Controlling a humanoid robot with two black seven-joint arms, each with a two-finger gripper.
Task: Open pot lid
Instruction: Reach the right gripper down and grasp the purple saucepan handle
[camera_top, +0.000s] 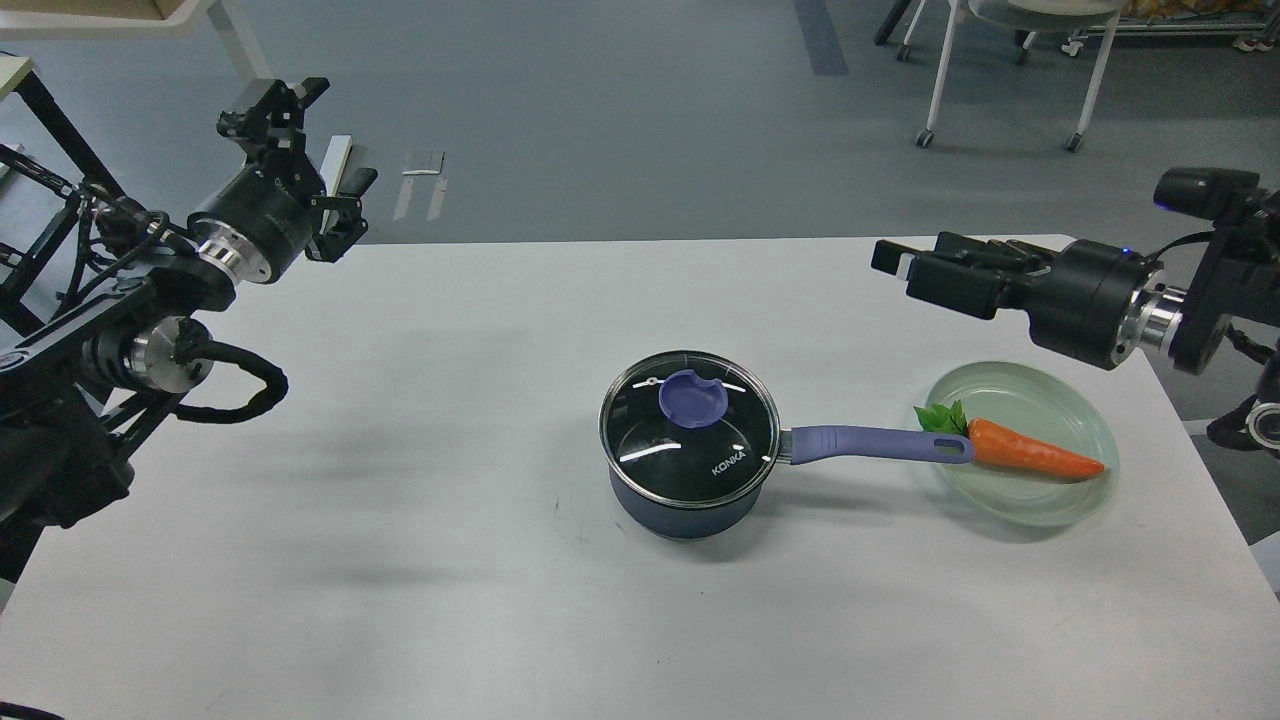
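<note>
The pot (682, 505), a small dark navy saucepan, stands at the table's middle with its long purple-blue handle (868, 443) pointing right. The pot lid (690, 428), clear glass with a metal rim and "KONKA" lettering, sits closed on it, its purple-blue knob (692, 396) up. My left gripper (318, 140) is open and empty, high at the far left table edge, far from the pot. My right gripper (905, 268) points left above the table's back right, up and right of the lid, and looks open and empty.
A pale green glass plate (1040, 395) with an orange carrot (1030, 450) lies right of the pot, and the handle's end reaches its rim. The white table (400, 520) ends near the plate on the right. Chair legs stand on the floor behind.
</note>
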